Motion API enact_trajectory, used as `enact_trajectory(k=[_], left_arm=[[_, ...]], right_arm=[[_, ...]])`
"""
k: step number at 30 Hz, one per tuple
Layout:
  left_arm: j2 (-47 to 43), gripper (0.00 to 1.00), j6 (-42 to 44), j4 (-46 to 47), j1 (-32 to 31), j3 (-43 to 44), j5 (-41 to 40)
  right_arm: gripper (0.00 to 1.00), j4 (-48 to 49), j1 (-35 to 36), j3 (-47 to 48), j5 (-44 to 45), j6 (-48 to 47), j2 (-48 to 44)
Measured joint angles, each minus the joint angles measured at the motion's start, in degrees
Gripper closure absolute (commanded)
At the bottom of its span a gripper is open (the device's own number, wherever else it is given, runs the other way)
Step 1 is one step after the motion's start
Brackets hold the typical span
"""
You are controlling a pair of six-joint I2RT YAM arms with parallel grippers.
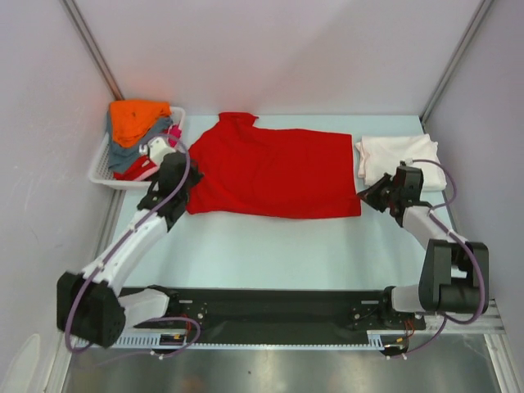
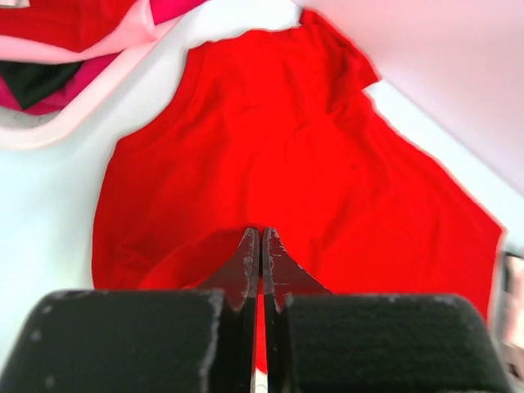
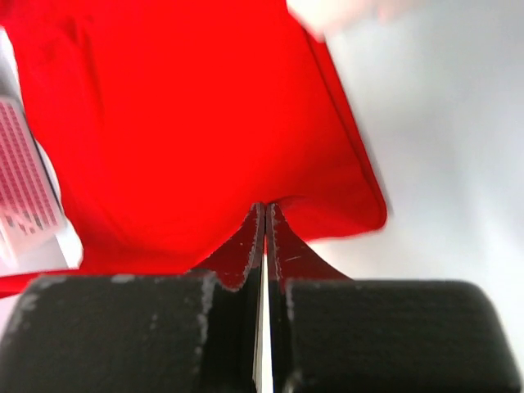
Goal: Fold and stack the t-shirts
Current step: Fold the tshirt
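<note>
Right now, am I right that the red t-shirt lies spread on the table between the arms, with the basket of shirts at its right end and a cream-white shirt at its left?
Not quite: the sides are swapped. The top external view shows the basket at the left end of the red t-shirt, and the cream-white shirt at its right.

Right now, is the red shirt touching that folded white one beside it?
Touching, just. In the top view the red t-shirt meets the cream-white t-shirt at its upper right corner, with no table showing between them.
</note>
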Motion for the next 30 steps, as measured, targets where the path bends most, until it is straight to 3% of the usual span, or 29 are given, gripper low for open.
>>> enact_trajectory(k=[8,19,30], left_arm=[[18.51,1.0,1.46,1.46,0.63,13.14,-0.57],[26.84,1.0,2.95,2.03,2.93,24.65,0.37],[35.43,1.0,4.02,0.24,3.74,31.47,2.49]], right_arm=[[1.0,2.1,0.02,9.38,1.64,2.19,10.62],[1.0,4.24,0.02,17.11,2.01,4.33,20.85],[1.0,4.37,0.02,18.99,2.03,5.38,24.24]])
